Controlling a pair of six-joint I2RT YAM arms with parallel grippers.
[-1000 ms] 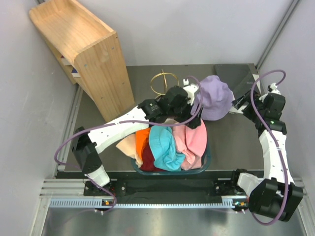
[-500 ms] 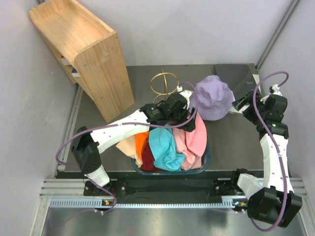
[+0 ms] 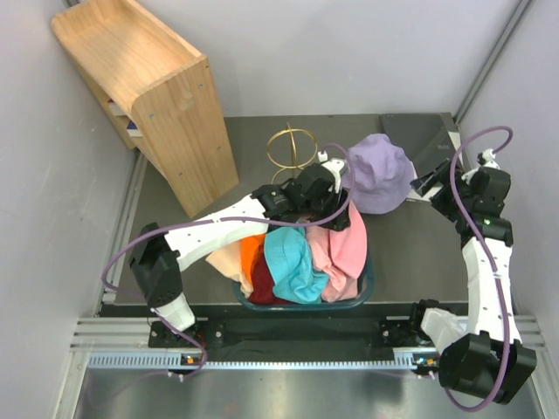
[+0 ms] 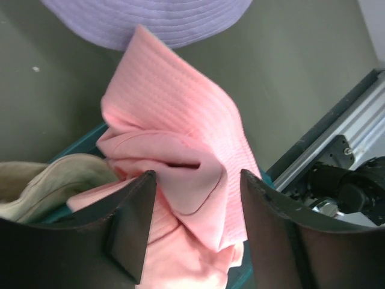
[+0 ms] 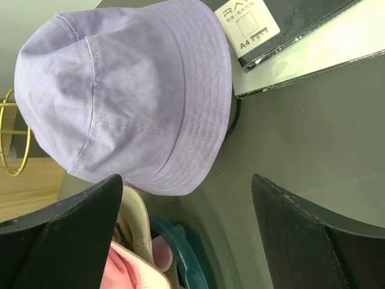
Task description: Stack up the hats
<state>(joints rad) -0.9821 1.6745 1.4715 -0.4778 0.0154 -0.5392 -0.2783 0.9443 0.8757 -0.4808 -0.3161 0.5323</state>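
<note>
Lavender hat (image 3: 378,173); pink hat (image 4: 180,144), waffle weave; teal hat (image 3: 293,257); orange hat (image 3: 251,247); maroon hat (image 3: 262,285); dark teal tub (image 3: 368,280); gold wire frame (image 3: 293,147).

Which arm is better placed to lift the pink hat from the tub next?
Left. The left gripper straddles a fold of the pink hat in the tub, jaws apart either side. The right gripper hangs open by the lavender hat, outside the tub.
</note>
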